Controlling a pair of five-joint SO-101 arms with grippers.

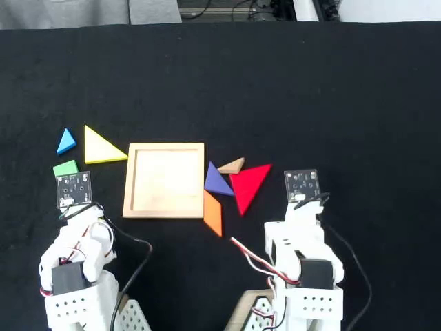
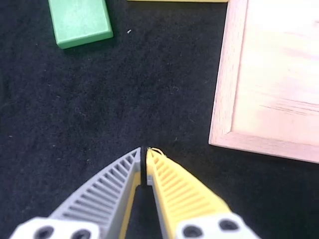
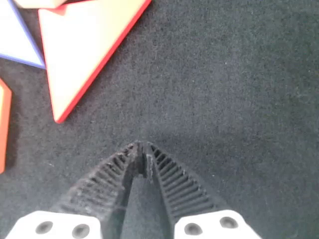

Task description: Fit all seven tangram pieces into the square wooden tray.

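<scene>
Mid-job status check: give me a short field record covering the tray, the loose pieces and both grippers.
tray: square wooden tray, nothing in it
left of tray: small blue triangle, large yellow triangle, green square piece
right of tray: small tan wooden triangle, purple triangle, large red triangle, orange parallelogram
left gripper: shut, holding nothing, beside a tray corner
right gripper: shut, holding nothing, near the red triangle's tip
pieces placed: none of seven
</scene>
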